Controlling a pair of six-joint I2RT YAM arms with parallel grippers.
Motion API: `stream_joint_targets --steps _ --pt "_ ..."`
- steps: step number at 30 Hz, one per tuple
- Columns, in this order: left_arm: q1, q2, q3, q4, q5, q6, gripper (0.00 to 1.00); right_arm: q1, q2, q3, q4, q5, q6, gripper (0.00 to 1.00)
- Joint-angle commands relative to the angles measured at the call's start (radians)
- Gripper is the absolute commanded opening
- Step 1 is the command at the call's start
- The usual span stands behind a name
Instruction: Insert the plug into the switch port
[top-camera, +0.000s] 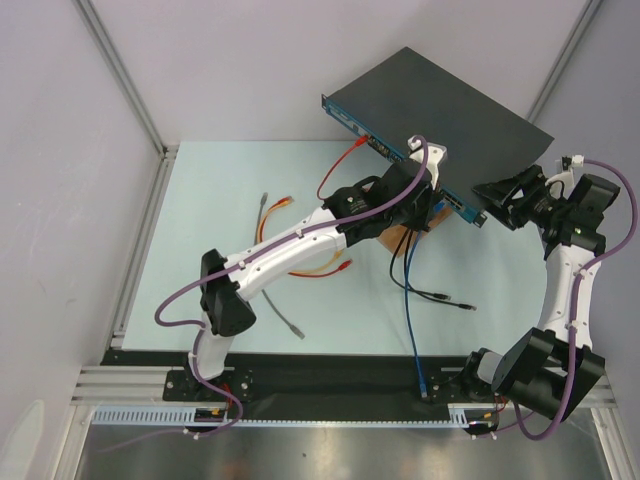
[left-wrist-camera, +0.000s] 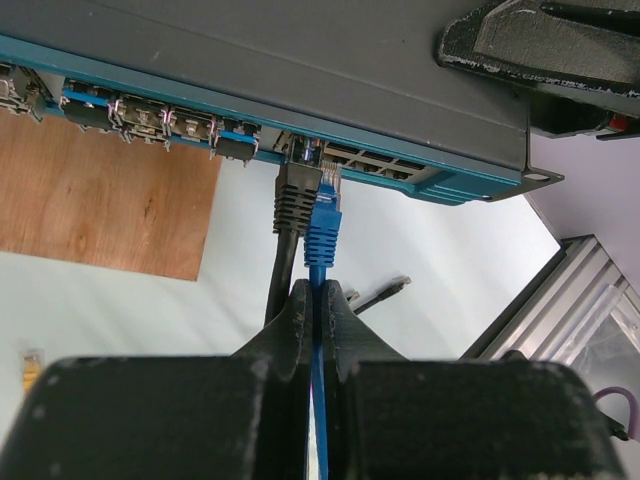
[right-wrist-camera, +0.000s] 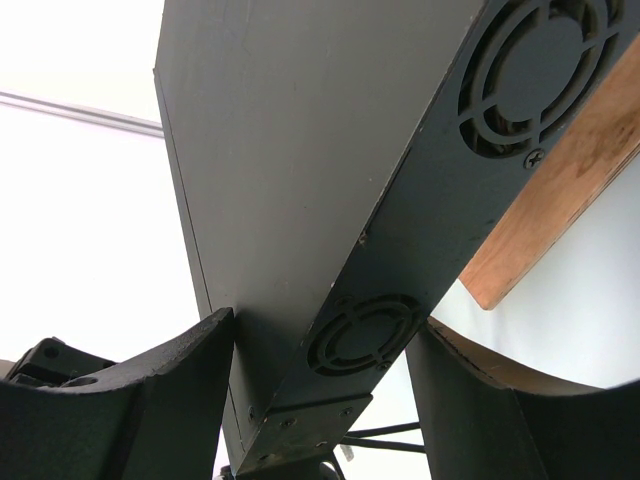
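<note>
Left gripper pinches the blue cable behind its plug; plug tip sits at a port of the switch. Right gripper clamps the switch's fan end between spread fingers.

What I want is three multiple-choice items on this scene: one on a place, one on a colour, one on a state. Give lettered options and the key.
1. On the switch, the blue plug sits:
A) on its top face
B) at a front socket, beside the black plug
C) at its back

2. The cable in the left gripper is:
A) red
B) grey
C) blue

3. The right gripper is:
A) clamped across the switch's end
B) shut on nothing
C) open, clear of everything

Key: B, the left wrist view shows its tip at a socket mouth; C, a blue cable runs between the shut fingers; A, a finger presses each side of the vented end.
</note>
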Motion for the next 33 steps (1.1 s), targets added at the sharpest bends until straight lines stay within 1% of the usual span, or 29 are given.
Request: stream_joint_targets --steps 1,33 --pt "-0.003 -0.068 0.054 0.087 0.004 0.013 0.00 0.022 0.025 0.005 0.034 0.061 -0.058 0.00" --pt "-0.015 -0.088 0.054 0.110 0.007 0.024 0.00 0.028 0.028 0.006 0.012 0.078 -0.084 0.00"
